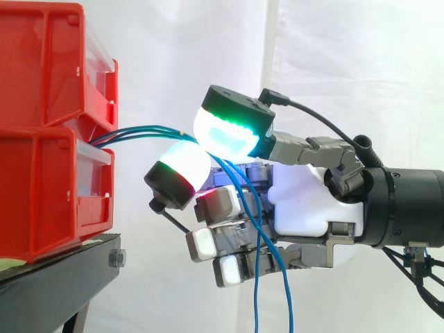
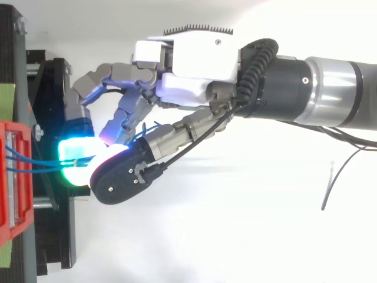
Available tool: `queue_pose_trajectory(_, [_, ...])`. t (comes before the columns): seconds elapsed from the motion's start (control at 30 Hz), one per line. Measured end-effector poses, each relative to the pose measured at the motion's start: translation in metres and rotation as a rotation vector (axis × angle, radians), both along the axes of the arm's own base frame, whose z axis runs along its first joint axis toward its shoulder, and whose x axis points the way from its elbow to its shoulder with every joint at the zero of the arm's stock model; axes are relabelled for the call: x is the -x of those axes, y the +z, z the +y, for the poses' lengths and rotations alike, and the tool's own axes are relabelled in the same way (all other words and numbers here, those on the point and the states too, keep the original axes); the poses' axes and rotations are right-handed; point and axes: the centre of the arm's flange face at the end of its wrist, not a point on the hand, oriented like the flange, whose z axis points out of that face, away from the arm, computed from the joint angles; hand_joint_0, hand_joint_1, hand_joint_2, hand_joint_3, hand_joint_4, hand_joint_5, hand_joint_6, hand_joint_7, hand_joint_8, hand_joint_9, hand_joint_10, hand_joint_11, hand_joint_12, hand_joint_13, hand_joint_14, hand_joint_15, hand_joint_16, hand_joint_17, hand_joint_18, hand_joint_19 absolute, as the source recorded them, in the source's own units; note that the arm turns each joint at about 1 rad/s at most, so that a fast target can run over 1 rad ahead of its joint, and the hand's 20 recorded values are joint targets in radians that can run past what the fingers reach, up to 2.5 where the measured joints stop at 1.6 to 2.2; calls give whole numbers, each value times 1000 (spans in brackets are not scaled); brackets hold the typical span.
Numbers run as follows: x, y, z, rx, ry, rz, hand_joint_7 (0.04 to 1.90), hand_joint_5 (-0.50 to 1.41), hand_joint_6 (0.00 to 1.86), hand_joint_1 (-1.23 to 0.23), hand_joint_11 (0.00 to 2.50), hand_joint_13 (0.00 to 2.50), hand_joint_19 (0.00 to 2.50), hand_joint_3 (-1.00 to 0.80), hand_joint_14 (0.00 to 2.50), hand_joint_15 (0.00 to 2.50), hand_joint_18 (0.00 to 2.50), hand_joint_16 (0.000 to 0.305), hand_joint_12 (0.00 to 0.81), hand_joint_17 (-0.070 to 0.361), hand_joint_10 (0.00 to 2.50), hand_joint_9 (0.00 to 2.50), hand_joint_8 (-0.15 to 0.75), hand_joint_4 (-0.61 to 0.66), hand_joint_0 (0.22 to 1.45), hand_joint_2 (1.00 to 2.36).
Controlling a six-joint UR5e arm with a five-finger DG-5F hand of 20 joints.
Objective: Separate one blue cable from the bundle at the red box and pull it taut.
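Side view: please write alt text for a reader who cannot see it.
The robot hand pinches blue cables between glowing pads, beside stacked red bins. The cables run from the bins to the pinch, then hang loose.

The hand (image 1: 305,201) had a glossy white palm shell and grey metal finger links — the thumb and one finger each tipped by a thick pad (image 1: 223,132), black-backed and glowing green, cyan or white. The arm (image 2: 333,88) was black, then brushed silver.

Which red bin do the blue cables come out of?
The lower red bin: the blue cables leave its open front, just beneath the upper bin.
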Motion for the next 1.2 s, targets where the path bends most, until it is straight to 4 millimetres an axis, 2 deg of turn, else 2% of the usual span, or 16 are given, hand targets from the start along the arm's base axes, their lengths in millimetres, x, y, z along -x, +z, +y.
queue_pose_trajectory(0.2, [1, 0, -3, -3, 6, 5, 1142, -165, 907, -740, 1132, 974, 687, -74, 20, 582, 895, 52, 425, 117, 22, 1107, 332, -43, 610, 1020])
queue_pose_trajectory(0.33, [2, -1, -5, -3, 12, 13, 1148, -168, 906, -735, 1288, 981, 692, -92, 22, 612, 885, 51, 420, 114, 19, 1153, 313, -38, 612, 1021])
queue_pose_trajectory(0.73, [-1, 14, -11, -2, 15, 27, 1120, -180, 904, -728, 1374, 980, 701, -151, 24, 650, 862, 48, 408, 108, 17, 1152, 285, -33, 621, 1020])
queue_pose_trajectory(1.2, [-1, 15, -17, -1, 10, 29, 1081, -188, 885, -744, 1368, 964, 702, -433, 22, 644, 859, 49, 413, 109, 17, 1114, 292, 55, 591, 1005])
